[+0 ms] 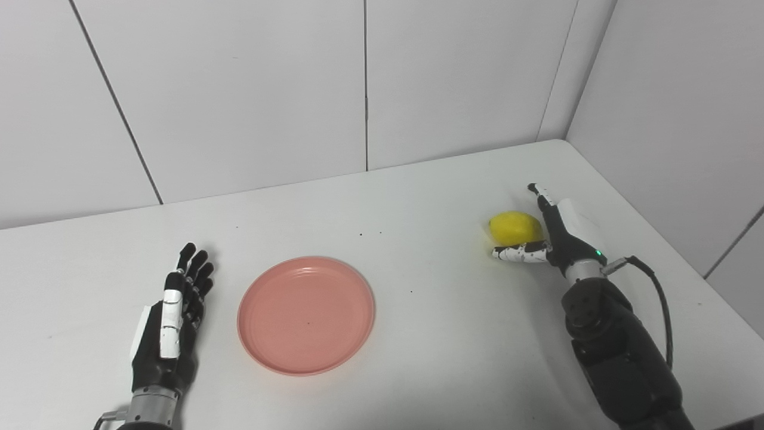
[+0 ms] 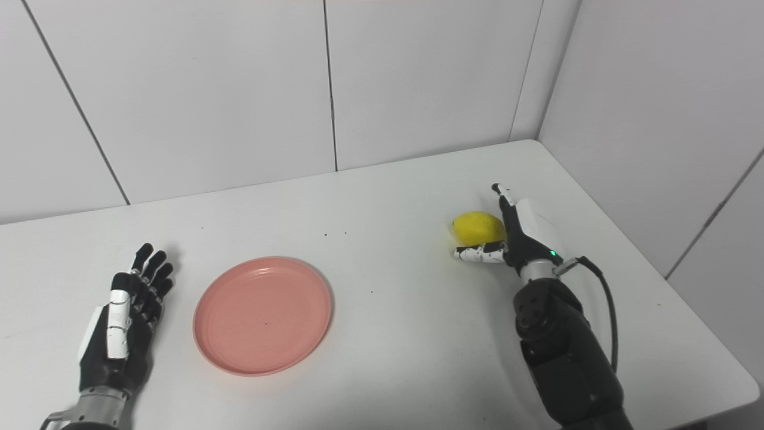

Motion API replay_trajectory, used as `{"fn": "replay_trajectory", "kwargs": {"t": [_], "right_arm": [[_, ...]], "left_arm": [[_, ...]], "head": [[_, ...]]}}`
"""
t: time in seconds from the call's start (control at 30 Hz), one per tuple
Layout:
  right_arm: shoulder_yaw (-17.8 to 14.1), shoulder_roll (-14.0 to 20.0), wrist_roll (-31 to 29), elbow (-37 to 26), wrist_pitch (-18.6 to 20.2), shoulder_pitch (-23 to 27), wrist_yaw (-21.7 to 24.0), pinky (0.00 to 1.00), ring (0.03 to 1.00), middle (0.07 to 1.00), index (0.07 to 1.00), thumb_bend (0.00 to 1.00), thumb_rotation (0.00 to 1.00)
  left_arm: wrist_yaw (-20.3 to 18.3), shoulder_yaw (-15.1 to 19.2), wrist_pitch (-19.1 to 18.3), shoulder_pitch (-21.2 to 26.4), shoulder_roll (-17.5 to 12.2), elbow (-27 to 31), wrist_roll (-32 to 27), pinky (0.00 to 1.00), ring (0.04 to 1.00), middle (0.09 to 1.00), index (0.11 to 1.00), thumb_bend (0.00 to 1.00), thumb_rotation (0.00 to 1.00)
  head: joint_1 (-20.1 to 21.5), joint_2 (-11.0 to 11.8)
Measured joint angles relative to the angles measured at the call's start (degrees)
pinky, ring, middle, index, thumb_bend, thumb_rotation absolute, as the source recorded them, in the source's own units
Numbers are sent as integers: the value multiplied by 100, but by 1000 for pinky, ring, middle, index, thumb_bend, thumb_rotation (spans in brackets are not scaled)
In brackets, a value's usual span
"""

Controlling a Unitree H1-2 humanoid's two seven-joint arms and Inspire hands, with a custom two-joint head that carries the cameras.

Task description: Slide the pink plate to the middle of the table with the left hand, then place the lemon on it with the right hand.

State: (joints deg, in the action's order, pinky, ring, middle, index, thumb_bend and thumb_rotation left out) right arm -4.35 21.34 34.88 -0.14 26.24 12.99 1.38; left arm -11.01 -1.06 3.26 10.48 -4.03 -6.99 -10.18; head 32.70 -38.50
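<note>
Your plate (image 1: 306, 315) lies flat on the bench (image 1: 418, 334), left of centre and nearer the front edge, and it holds nothing. The lemon (image 1: 515, 227) sits on the bench well apart from it, toward the right edge and the back right corner. Your right hand (image 1: 558, 236) is against the lemon: the thumb (image 1: 520, 253) runs under its near side and the fingers (image 1: 542, 200) stand along its right side, but the grip has not closed yet. Your left hand (image 1: 173, 322) rests open near the front left corner, just beside the plate, fingers apart, not touching it.
</note>
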Motion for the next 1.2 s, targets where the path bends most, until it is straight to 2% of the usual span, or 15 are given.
{"fn": "replay_trajectory", "kwargs": {"t": [0.2, 0.37, 0.47, 0.5, 0.53, 0.6, 0.63, 0.7, 0.77, 0.9, 1.0, 1.13, 1.2], "right_arm": [[48, 67, -82, 117, -4, 99, -110, 700, 814, 889, 867, 822, 116], [151, 72, -113, 153, -14, 108, -153, 763, 851, 880, 842, 775, 93], [200, 74, -224, 200, -85, 109, -218, 697, 817, 865, 832, 749, 81], [212, 76, -232, 213, -122, 109, -236, 585, 727, 810, 810, 722, 40], [221, 85, -233, 255, -194, 111, -282, 547, 696, 791, 802, 712, 26], [237, 128, -236, 373, -360, 152, -416, 457, 577, 687, 721, 639, 6], [251, 150, -239, 399, -398, 166, -449, 343, 467, 554, 674, 577, 2], [298, 159, -217, 401, -423, 167, -496, 223, 343, 496, 632, 550, 0], [366, 151, -200, 407, -424, 166, -508, 194, 309, 488, 619, 547, 0], [441, 104, -207, 399, -426, 158, -575, 202, 328, 484, 576, 546, 0], [452, 90, -207, 384, -426, 146, -614, 189, 306, 435, 517, 520, 0], [467, 89, -207, 361, -425, 128, -623, 207, 327, 445, 510, 520, 0], [471, 83, -208, 339, -425, 110, -628, 194, 307, 471, 492, 521, 0]], "left_arm": [[0, 1, -1, -2, -6, 8, 0, 995, 977, 982, 977, 653, 1000], [0, 0, -6, -6, -17, 20, 1, 981, 968, 974, 969, 642, 1000], [0, 2, -7, -10, -29, 18, 1, 981, 968, 975, 970, 643, 1000], [0, 2, -7, -13, -31, 19, 0, 987, 971, 979, 974, 643, 1000], [0, 1, -8, -15, -32, 22, 0, 989, 972, 980, 976, 643, 1000], [0, -1, -11, -18, -32, 29, 1, 989, 974, 979, 972, 648, 1000], [0, -3, -13, -17, -31, 30, 1, 987, 972, 977, 970, 650, 1000], [2, -2, -17, -17, -31, 33, 1, 984, 970, 975, 970, 650, 1000], [2, -2, -17, -17, -29, 32, 0, 984, 970, 976, 971, 650, 1000], [1, -4, -17, -17, -30, 32, 1, 991, 975, 981, 976, 644, 1000], [2, -4, -17, -17, -31, 32, 2, 984, 971, 977, 974, 644, 1000], [2, -4, -17, -17, -30, 32, 2, 988, 971, 976, 971, 647, 1000], [3, -7, -17, -17, -29, 33, 4, 985, 971, 976, 970, 647, 1000]], "head": [[9, 0], [26, -17], [26, -18], [9, -9], [9, -9], [17, -17], [17, -18], [9, -18], [9, -9], [0, 9], [-9, -9], [-26, 0], [-61, -9]]}}
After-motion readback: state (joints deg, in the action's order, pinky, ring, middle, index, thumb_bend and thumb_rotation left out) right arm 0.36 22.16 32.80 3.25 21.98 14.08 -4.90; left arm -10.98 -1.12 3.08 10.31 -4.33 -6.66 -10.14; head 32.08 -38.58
